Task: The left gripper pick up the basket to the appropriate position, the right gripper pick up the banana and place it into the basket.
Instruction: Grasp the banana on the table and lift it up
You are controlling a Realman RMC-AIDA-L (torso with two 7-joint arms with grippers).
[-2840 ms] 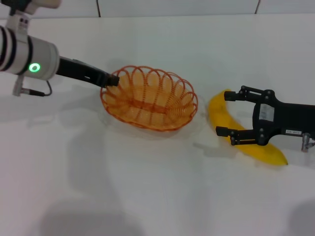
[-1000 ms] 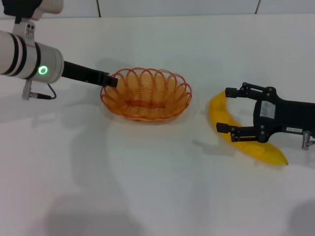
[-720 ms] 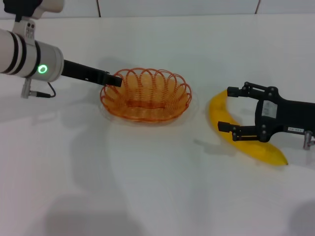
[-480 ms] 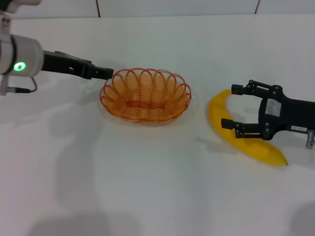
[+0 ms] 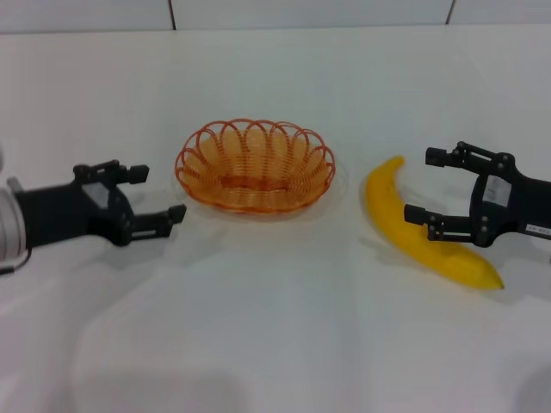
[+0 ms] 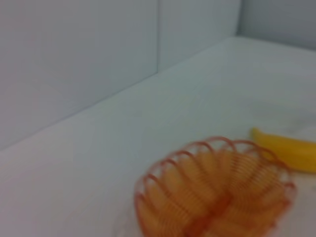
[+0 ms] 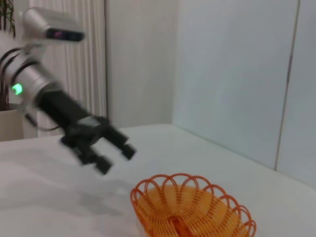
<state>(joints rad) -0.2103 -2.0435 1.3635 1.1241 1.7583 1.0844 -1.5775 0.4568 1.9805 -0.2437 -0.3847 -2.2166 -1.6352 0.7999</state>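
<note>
The firm, smooth banana (image 5: 424, 237), overhung mid-length by the released right hand (image 5: 428, 184), should be grasped there gently; the left hand (image 5: 157, 196) is released beside the light basket (image 5: 256, 165).

Head looks down; both wrists share the basket (image 5: 255, 167).

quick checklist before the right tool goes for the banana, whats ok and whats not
1. Basket set flat on the table: ok.
2. Basket holds nothing: ok.
3. Left tool off the basket: ok, open, beside the rim with a gap between them.
4. Right tool open: ok, jaws spread wide.
5. Right tool around the banana: not ok; in the head view one finger overlaps the fruit and the other sits past its far side, and the tool is still well above it.
6. Path from banana to basket free: ok, only bare table between them.
</note>
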